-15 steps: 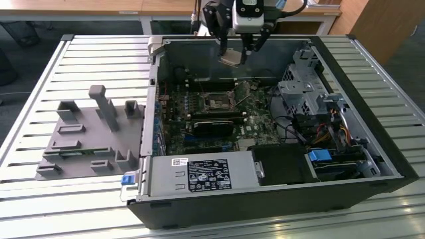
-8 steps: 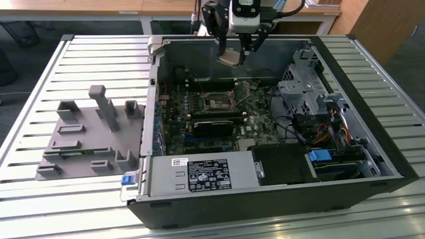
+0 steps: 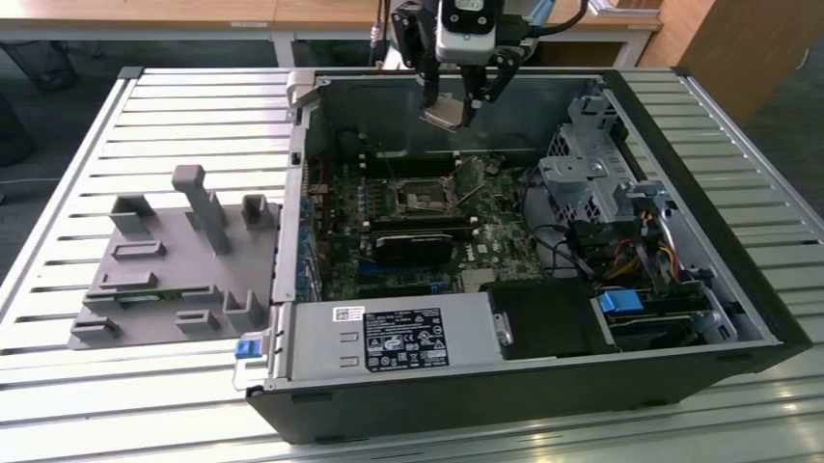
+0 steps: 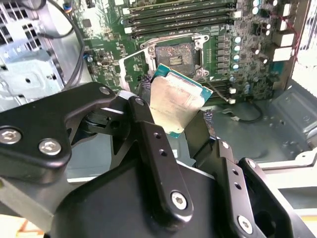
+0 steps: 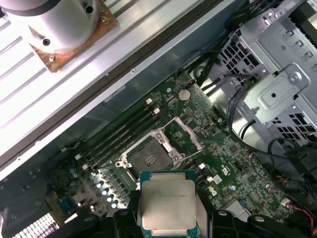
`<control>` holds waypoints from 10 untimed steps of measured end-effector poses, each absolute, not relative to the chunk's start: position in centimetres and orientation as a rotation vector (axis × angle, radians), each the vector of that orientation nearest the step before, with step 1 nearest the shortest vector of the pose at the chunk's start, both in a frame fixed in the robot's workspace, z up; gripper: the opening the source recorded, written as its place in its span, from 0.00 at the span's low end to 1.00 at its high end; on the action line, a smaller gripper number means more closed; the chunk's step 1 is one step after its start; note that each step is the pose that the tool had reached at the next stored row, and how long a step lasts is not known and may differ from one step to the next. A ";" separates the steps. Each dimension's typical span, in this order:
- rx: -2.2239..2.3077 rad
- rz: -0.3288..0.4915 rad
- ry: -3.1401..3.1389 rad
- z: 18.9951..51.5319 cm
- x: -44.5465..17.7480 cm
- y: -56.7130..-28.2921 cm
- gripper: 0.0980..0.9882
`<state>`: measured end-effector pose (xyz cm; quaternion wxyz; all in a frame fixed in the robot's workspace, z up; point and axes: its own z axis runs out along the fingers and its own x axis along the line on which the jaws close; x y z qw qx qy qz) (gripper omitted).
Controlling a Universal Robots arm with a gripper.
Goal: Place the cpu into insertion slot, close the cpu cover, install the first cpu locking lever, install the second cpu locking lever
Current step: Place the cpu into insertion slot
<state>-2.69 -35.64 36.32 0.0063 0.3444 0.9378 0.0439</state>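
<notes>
So the gripper (image 3: pixel 453 108) hangs over the far end of the open computer case (image 3: pixel 721 289), and its jaws are clamped on the cpu (image 4: pixel 176 101), pinching it by two opposite edges. The chip is up in the air, tilted, with its pale metal top facing the cameras in both wrist views and a teal-green edge showing round it. It isn't touching anything but the jaws.

The insertion slot (image 5: pixel 150 156) is down on the green motherboard (image 3: pixel 386 260), roughly mid-case, nearer than the chip and well below it. Its dark square middle lies uncovered. The cpu cover (image 5: pixel 188 133) looks flipped up beside the slot, a thin silvery frame standing off one side; I can't tell its exact angle.

Other stuff: the grey power supply (image 3: pixel 386 338) sits along the near edge of the case, and a metal drive cage (image 3: pixel 586 178) is on the exterior view's right. The case stands on a slatted metal desk (image 3: pixel 77 386), with a grey plastic fixture (image 3: pixel 168 260) just beside it on the exterior view's left.
</notes>
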 end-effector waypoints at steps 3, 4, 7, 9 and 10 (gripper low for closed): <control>1.156 0.137 2.902 36.3 -2.7 -35.6 0.48; 1.181 0.137 2.891 36.3 -2.7 -35.6 0.48; 1.260 0.136 2.855 36.3 -2.7 -35.6 0.48; 1.308 0.135 2.831 36.2 -2.7 -35.6 0.48; 1.331 0.135 2.820 36.2 -2.7 -35.6 0.48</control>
